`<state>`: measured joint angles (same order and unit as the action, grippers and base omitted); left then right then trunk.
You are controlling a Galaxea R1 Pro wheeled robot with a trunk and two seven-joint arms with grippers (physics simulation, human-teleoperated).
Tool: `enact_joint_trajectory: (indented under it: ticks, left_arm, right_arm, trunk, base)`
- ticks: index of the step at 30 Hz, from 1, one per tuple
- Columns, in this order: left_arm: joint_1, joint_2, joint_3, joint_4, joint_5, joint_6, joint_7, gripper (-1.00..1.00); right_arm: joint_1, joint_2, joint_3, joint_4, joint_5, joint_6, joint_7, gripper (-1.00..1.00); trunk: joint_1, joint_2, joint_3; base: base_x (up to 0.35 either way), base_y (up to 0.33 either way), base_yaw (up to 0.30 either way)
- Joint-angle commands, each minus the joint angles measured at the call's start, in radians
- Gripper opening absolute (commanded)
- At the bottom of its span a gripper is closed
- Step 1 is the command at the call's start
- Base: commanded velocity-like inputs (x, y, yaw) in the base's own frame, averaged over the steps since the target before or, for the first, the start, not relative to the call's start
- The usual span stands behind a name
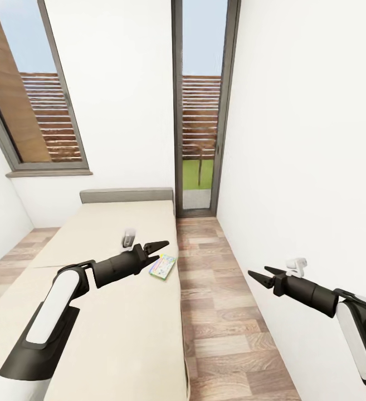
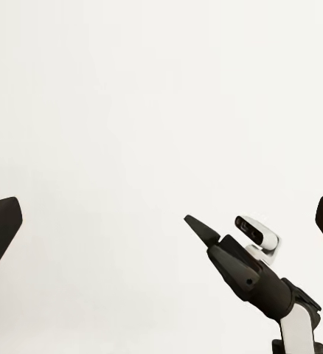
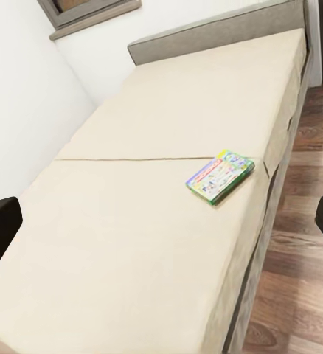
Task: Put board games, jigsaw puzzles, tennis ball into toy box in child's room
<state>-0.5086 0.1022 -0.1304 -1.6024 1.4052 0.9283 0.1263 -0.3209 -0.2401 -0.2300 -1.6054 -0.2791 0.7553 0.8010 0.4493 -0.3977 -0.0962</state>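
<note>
A small flat board game (image 1: 164,267) with a white-green colourful print lies on the beige mattress of the bed (image 1: 110,312), close to its right edge. My left gripper (image 1: 159,257) hovers open just above and left of the box, not touching it. In the right wrist view the same board game (image 3: 219,175) lies flat near the edge of the bed (image 3: 132,243). My right gripper (image 1: 258,272) is open and empty over the wood floor, right of the bed. The right gripper (image 2: 198,230) also appears in the left wrist view, against a white wall.
A grey headboard (image 1: 126,195) closes the far end of the bed. A strip of wood floor (image 1: 221,312) runs between the bed and the white right wall (image 1: 311,167). A tall dark-framed window (image 1: 200,111) stands behind, with another window (image 1: 38,100) at the left.
</note>
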Motion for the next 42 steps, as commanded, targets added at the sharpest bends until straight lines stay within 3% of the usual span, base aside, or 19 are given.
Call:
enact_joint_trajectory:
  ticks: [1, 12, 14, 20, 23, 24, 32, 42]
  left_arm:
    - [-0.001, 0.0, -0.001, -0.001, 0.011, 0.001, 0.01, 1.0]
    - [0.027, -0.001, -0.002, 0.001, 0.012, 0.001, 0.009, 1.0]
    - [0.082, -0.001, 0.002, -0.001, 0.012, -0.004, 0.004, 1.0]
    - [0.144, 0.0, 0.004, -0.002, 0.011, -0.032, 0.0, 1.0]
    - [0.195, 0.002, 0.006, -0.003, 0.011, -0.079, -0.002, 1.0]
    - [0.299, 0.004, 0.002, 0.011, -0.017, -0.253, -0.003, 1.0]
    - [0.335, 0.002, -0.001, 0.038, -0.048, -0.32, -0.004, 1.0]
    - [0.347, 0.001, -0.003, 0.073, -0.058, -0.339, -0.005, 1.0]
  right_arm:
    - [-0.001, -0.001, -0.001, 0.0, -0.003, 0.004, 0.002, 1.0]
    - [0.0, 0.004, 0.001, -0.003, -0.003, 0.009, 0.004, 1.0]
    - [0.0, 0.001, -0.001, -0.003, -0.004, 0.011, 0.005, 1.0]
    - [0.0, 0.0, -0.002, -0.004, -0.004, 0.013, 0.004, 1.0]
    - [0.0, 0.0, 0.001, -0.004, -0.003, 0.014, 0.003, 1.0]
    - [0.0, 0.008, 0.015, -0.003, 0.063, 0.023, -0.017, 1.0]
    - [-0.002, 0.026, 0.028, -0.002, 0.136, 0.039, -0.024, 1.0]
    - [-0.002, 0.041, 0.034, -0.002, 0.161, 0.044, -0.027, 1.0]
  trunk:
    - [0.001, -0.002, -0.002]
    - [0.001, -0.002, -0.002]
    - [0.001, -0.002, -0.002]
    - [0.001, -0.002, -0.001]
    - [0.001, -0.002, 0.0]
    - [0.001, -0.002, 0.0]
    - [0.001, -0.002, 0.003]
    - [0.001, -0.002, 0.004]
  base:
    - [0.006, -0.017, 0.0]
    - [0.003, -0.008, 0.0]
    - [0.001, -0.002, 0.0]
    - [0.0, -0.001, 0.0]
    - [0.0, 0.0, 0.012]
    - [0.0, 0.0, 0.228]
    - [0.0, 0.0, 0.252]
    - [0.0, 0.0, 0.276]
